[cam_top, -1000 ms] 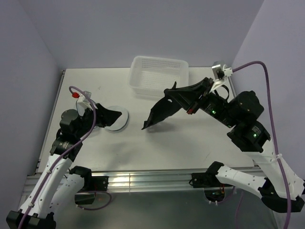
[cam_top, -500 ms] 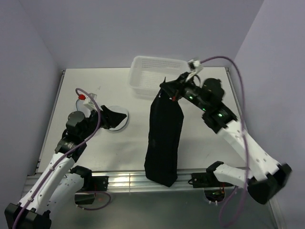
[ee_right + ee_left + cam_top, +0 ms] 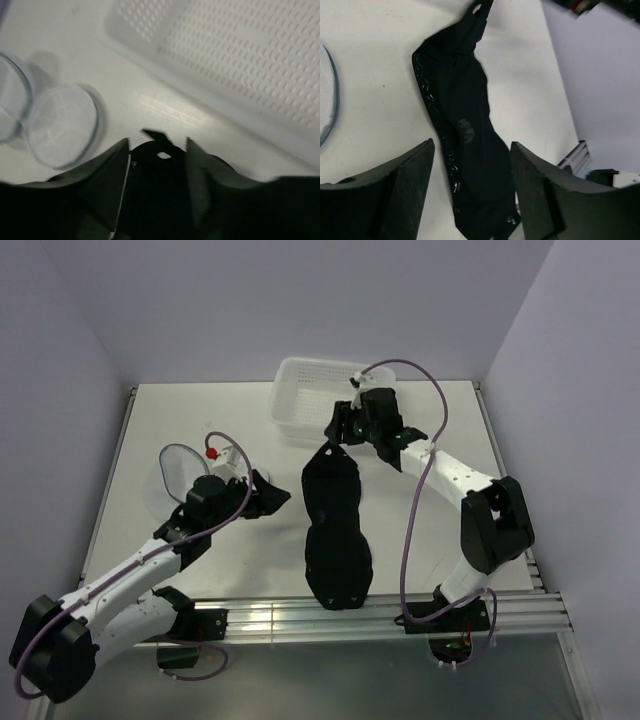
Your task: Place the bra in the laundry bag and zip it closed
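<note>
While the bra is stretched out flat on the table, none of it is inside the laundry bag. Bra is laid as one long black strip, run from just in front of the basket down to the near table edge by the metal rail, between the two arms. Its far end is narrowed to a tip with a small strap loop. Right gripper is positioned over that tip, just beside the basket's near wall. On the right wrist view the jaws are seen parted, not wide, with the loop and tip between the fingers. Whether fabric is touched by either finger cannot be told: black is set on black and the picture is blurred. Left gripper is held well above the table, just left of the bra's middle and pointed toward it. On the left wrist view its jaws are spread wide, nothing is held between them, and the bra's mid-section is framed in the gap, lower down on the table. Laundry bag is unzipped and opened out at the left of the table. One mesh half is tipped up on edge behind the left arm; the other is laid flat beside it, partly hidden under the left wrist. Bag and bra are separated by bare table. Basket is set at the far edge, well apart from the bag.
</note>
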You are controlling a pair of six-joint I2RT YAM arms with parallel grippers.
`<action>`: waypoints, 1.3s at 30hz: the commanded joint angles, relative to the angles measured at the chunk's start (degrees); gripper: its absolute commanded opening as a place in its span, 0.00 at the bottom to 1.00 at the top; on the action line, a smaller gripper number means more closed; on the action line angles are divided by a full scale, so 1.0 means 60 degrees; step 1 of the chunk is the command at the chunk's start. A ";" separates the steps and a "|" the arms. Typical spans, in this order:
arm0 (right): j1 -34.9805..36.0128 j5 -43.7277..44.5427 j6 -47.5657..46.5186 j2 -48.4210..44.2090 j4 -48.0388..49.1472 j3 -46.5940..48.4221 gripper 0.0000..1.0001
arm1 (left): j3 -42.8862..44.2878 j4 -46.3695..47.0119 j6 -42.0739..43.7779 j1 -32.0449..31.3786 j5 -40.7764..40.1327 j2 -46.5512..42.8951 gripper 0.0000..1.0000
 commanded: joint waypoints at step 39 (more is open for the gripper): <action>0.0519 0.1900 0.2276 -0.2580 0.2235 -0.4933 0.43 | 0.7452 0.0174 0.2312 -0.0426 -0.3809 1.0330 0.58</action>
